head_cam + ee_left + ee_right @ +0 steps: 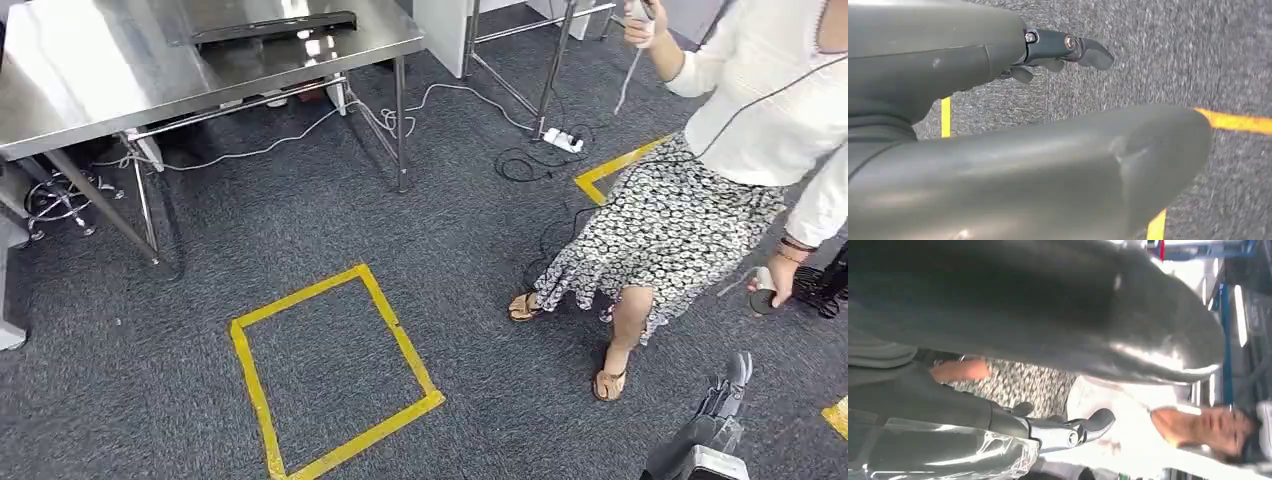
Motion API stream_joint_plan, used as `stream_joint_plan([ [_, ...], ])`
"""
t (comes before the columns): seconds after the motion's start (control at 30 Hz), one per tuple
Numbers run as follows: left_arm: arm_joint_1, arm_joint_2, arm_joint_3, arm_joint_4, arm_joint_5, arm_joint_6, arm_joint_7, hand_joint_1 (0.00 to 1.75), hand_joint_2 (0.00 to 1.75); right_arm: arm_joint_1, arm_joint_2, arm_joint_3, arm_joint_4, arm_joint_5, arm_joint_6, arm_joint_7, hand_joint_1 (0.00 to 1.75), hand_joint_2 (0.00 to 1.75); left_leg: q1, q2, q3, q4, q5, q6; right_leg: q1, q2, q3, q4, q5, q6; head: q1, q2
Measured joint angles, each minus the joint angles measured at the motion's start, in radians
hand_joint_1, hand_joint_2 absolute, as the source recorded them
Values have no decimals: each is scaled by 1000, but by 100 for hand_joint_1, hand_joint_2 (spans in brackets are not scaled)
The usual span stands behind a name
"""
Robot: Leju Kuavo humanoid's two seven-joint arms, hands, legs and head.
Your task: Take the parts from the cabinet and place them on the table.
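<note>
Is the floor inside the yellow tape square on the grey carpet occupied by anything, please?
No, the yellow tape square encloses bare grey carpet, and the person's sandalled feet stand outside it.

Carpet point(300, 220) dk grey, speckled. Tape square point(330, 370) on it yellow. Tabletop point(100, 70) shiny silver steel, w/ a black bar point(275, 27) on it. Person: white top point(770, 90), black-and-white patterned skirt point(670, 240), tan sandals point(608, 383). Right hand point(728, 392) dk grey fingers point(1093, 422).
</note>
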Motion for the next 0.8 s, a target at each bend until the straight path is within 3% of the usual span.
stream_joint_plan([
  [0.03,-1,-1,0,0,0,0,0,0,0,0,0,0,0,-1,0,2,0,0,0,12,1,2,-1,-4,0,-18,64,-109,37,9,0,0],
  [0.07,-3,-2,0,0,0,0,0,0,0,0,0,0,0,-1,1,3,0,0,-3,21,4,8,-4,-11,0,-72,123,-204,58,10,1,0],
  [0.1,-2,-2,0,0,0,1,0,0,0,-5,0,0,-2,-1,2,3,0,0,-13,31,-2,20,-12,-22,9,-111,137,-240,58,0,6,0],
  [0.13,-3,-2,0,0,-1,3,0,0,0,-5,2,0,-2,-1,5,5,0,0,-12,41,0,21,-14,-28,9,-88,138,-233,62,-9,0,0],
  [0.23,-6,-2,0,0,-2,4,0,0,0,0,2,-3,-2,0,6,5,0,0,-7,76,7,24,-15,-42,8,-52,123,-232,69,-25,3,0],
  [0.27,-6,-2,0,0,-2,5,0,0,0,0,3,-4,-2,0,6,5,0,0,4,43,0,39,-32,-52,-9,-38,133,-233,75,-34,2,0],
  [0.3,-5,-2,0,0,-2,6,0,0,0,-2,3,-5,-2,0,7,5,0,0,8,-12,-15,83,-75,-56,-7,-26,131,-232,81,-44,-1,0],
  [0.33,-4,-2,0,0,-2,6,0,0,0,-2,3,-5,-2,0,8,5,0,0,11,-44,-42,155,-122,-59,-5,-16,127,-232,84,-48,0,0],
  [0.4,-1,-2,0,0,-2,7,0,0,0,-1,5,-5,-1,-1,10,5,0,0,13,-62,-108,316,-196,-64,1,12,121,-231,88,-53,0,0],
  [0.43,0,-2,0,0,-2,7,0,0,0,0,5,-5,-1,-2,11,5,0,0,13,-62,-121,349,-199,-63,3,26,119,-229,89,-54,1,0],
  [0.47,0,-2,0,0,-2,7,0,0,0,0,5,-6,-1,-2,11,5,0,0,13,-63,-109,326,-175,-61,4,42,117,-226,90,-54,1,0],
  [0.53,0,-2,0,0,-1,8,0,0,0,0,6,-6,-1,-2,11,5,0,0,15,-76,-32,177,-89,-56,4,71,116,-217,89,-54,0,0],
  [0.57,0,-2,0,0,-1,8,0,0,0,-1,6,-7,-1,-2,12,5,0,0,17,-106,13,86,-48,-51,4,85,115,-214,89,-53,0,0],
  [0.6,0,0,0,0,-1,8,0,0,0,0,6,-7,-2,-2,12,5,0,0,22,-166,28,60,-67,-46,6,93,111,-213,92,-48,2,0],
  [0.63,0,0,0,0,-2,8,0,0,0,-3,5,-7,-2,-2,12,5,0,0,18,-161,23,51,-62,-43,11,104,101,-210,96,-42,5,0],
  [0.7,-3,0,0,0,-1,8,0,0,0,1,6,-7,-2,-2,12,5,0,0,10,-141,19,56,-59,-36,1,127,90,-216,106,-21,3,0],
  [0.73,-4,0,0,0,-2,8,0,0,0,3,7,-7,-3,-2,12,5,0,0,8,-128,20,48,-52,-26,4,140,85,-225,114,-9,3,0],
  [0.77,-4,-1,0,0,-2,8,0,0,0,3,6,-8,-3,-2,12,5,0,0,20,-106,26,21,-34,-13,10,123,76,-210,109,-10,5,0],
  [0.8,-4,-2,0,0,-2,8,0,0,0,4,6,-10,-5,-2,12,5,0,0,12,-99,28,14,-29,-8,15,72,53,-182,89,-15,5,0],
])
